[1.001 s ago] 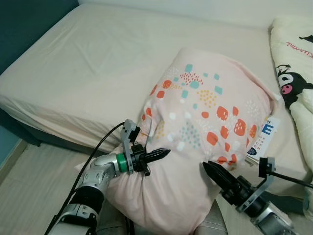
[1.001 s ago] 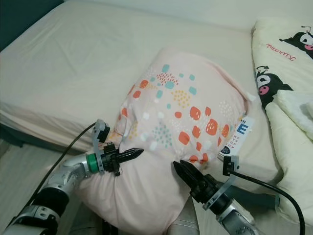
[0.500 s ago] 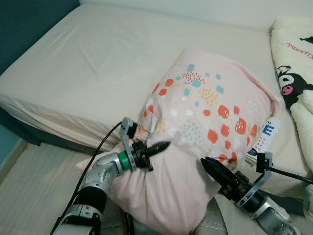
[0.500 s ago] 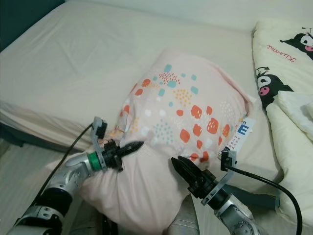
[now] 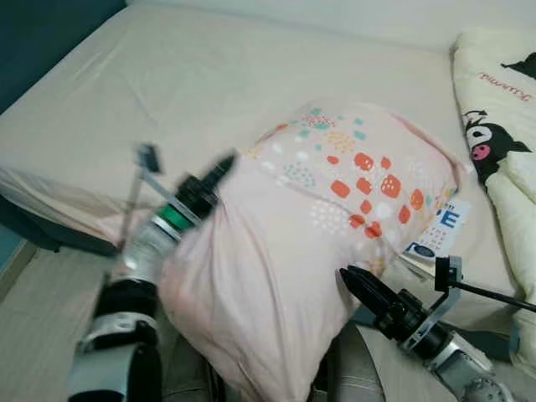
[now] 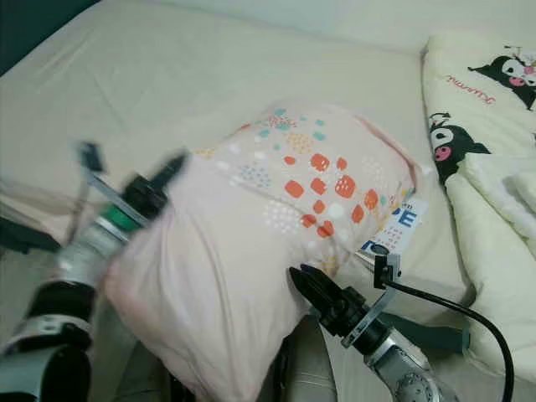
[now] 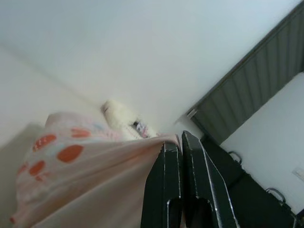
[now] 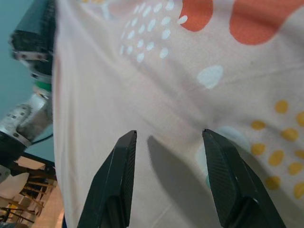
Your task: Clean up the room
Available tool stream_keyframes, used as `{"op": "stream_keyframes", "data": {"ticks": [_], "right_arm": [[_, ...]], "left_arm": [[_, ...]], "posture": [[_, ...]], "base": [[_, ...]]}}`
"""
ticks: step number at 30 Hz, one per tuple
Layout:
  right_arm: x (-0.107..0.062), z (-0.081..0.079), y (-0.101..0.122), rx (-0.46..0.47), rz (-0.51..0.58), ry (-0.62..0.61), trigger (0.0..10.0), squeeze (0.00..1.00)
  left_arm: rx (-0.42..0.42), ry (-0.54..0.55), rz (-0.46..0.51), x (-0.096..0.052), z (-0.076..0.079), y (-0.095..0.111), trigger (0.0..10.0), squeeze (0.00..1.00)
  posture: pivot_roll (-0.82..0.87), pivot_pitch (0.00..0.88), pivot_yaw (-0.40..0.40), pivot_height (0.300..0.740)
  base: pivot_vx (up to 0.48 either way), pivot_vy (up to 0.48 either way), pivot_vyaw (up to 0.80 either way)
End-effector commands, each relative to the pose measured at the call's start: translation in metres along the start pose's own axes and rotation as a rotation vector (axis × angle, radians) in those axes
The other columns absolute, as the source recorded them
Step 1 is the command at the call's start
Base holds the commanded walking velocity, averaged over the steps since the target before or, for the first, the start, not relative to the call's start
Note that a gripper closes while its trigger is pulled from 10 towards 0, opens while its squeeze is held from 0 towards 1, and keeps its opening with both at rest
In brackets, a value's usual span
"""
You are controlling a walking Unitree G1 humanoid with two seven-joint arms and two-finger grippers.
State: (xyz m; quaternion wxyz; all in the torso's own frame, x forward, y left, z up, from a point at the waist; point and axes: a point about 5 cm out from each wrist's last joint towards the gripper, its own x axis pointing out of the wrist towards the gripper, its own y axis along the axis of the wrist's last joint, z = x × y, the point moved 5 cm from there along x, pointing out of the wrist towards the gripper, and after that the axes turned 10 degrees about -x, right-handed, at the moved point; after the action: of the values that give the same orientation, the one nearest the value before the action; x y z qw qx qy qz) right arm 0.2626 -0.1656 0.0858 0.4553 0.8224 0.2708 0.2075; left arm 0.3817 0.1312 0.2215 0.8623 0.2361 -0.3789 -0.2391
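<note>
L end effector (image 5: 224, 162) pinches pillow (image 5: 310, 243) corner; R end effector (image 5: 350, 280) spread against pillow.

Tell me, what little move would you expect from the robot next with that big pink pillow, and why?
Probably close the right pincer on the pillow. Its fingers stand open against the fabric, while the left pincer, shut on the pillow's edge, lifts that side alone. A second hold would likely let both arms carry it fully onto the bed.
</note>
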Motion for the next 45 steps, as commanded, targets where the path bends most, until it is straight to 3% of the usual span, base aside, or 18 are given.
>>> {"op": "stream_keyframes", "data": {"ticks": [1,5,8,10,14,19,21,22,23,24,25,26,34,36,39,41,44,45], "right_arm": [[-0.003,0.002,-0.005,0.008,-0.023,-0.005,10.0,0.0],[-0.004,0.001,-0.005,0.005,-0.022,-0.003,10.0,0.0],[-0.005,0.001,-0.006,0.001,-0.03,-0.002,10.0,0.0],[-0.006,0.001,-0.008,0.003,-0.034,-0.005,10.0,0.0],[-0.006,0.002,-0.009,0.005,-0.036,-0.007,10.0,0.0],[-0.004,0.002,-0.008,0.005,-0.036,-0.006,10.0,0.0],[-0.003,0.002,-0.008,0.002,-0.035,-0.005,10.0,0.0],[-0.003,0.002,-0.008,0.002,-0.035,-0.005,10.0,0.0],[-0.002,0.001,-0.008,0.002,-0.035,-0.004,10.0,0.0],[-0.001,0.001,-0.008,0.002,-0.035,-0.003,10.0,0.0],[0.0,0.001,-0.009,0.002,-0.038,-0.001,10.0,0.0],[0.0,0.001,-0.009,0.002,-0.04,0.001,10.0,0.0],[-0.006,0.003,-0.015,0.0,-0.063,-0.017,10.0,0.0],[-0.012,0.006,-0.013,-0.008,-0.057,-0.039,10.0,0.0],[-0.014,0.006,-0.011,-0.009,-0.049,-0.047,10.0,0.0],[-0.016,0.007,-0.009,-0.009,-0.044,-0.05,10.0,0.0],[-0.017,0.007,-0.009,-0.009,-0.043,-0.051,10.0,0.0],[-0.017,0.006,-0.009,-0.009,-0.042,-0.052,10.0,0.0]], "left_arm": [[-0.025,-0.017,0.016,-0.008,0.004,0.001,0.0,0.0],[-0.009,0.028,0.013,-0.027,0.001,0.007,0.0,0.0],[-0.01,0.04,-0.073,-0.04,0.002,-0.006,0.0,0.0],[0.006,0.064,-0.177,-0.053,-0.002,-0.029,0.0,0.0],[0.002,0.094,-0.21,-0.058,-0.004,-0.038,0.0,0.0],[0.037,0.138,-0.174,-0.053,-0.011,-0.034,0.0,0.0],[0.148,0.216,-0.153,-0.047,-0.024,-0.025,0.0,0.0],[0.148,0.216,-0.153,-0.047,-0.024,-0.025,0.0,0.0],[0.214,0.292,-0.145,-0.046,-0.036,-0.021,10.0,0.0],[0.257,0.342,-0.142,-0.047,-0.042,-0.018,10.0,0.0],[0.309,0.447,-0.153,-0.051,-0.058,-0.014,10.0,0.77],[0.346,0.516,-0.163,-0.054,-0.068,-0.011,10.0,1.0],[0.355,0.654,-0.201,-0.063,-0.092,-0.003,10.0,1.0],[0.272,0.631,-0.186,-0.065,-0.092,-0.003,10.0,1.0],[0.22,0.616,-0.167,-0.066,-0.092,-0.003,10.0,1.0],[0.107,0.586,-0.119,-0.066,-0.09,-0.005,10.0,1.0],[0.045,0.568,-0.092,-0.066,-0.089,-0.006,10.0,1.0],[-0.019,0.551,-0.057,-0.066,-0.088,-0.007,10.0,1.0]], "posture": [[0.0,0.122,0.021,0.618],[0.0,0.121,0.024,0.618],[0.01,0.121,0.021,0.618],[0.01,0.121,0.019,0.618],[0.01,0.125,0.018,0.618],[0.01,0.128,0.018,0.618],[0.01,0.129,0.02,0.618],[0.01,0.129,0.02,0.618],[0.01,0.129,0.019,0.618],[0.01,0.129,0.019,0.618],[0.01,0.13,0.019,0.618],[0.01,0.13,0.019,0.618],[-0.01,0.129,0.024,0.618],[-0.02,0.132,0.035,0.618],[-0.02,0.134,0.039,0.618],[-0.03,0.138,0.044,0.618],[-0.03,0.141,0.044,0.618],[-0.04,0.143,0.045,0.618]], "base": [[0.0,0.0,0.0],[0.0,0.0,0.0],[0.0,0.0,0.0],[0.0,0.0,0.0],[0.0,0.0,0.0],[0.0,0.0,0.0],[0.0,0.0,0.0],[0.0,0.0,0.0],[0.0,0.0,0.0],[0.0,0.0,0.0],[0.0,0.0,0.0],[0.0,0.0,0.0],[0.0,0.0,0.0],[0.0,0.0,0.0],[0.0,0.0,0.0],[0.0,0.0,0.0],[0.0,0.0,0.0],[0.0,0.0,0.0]]}}
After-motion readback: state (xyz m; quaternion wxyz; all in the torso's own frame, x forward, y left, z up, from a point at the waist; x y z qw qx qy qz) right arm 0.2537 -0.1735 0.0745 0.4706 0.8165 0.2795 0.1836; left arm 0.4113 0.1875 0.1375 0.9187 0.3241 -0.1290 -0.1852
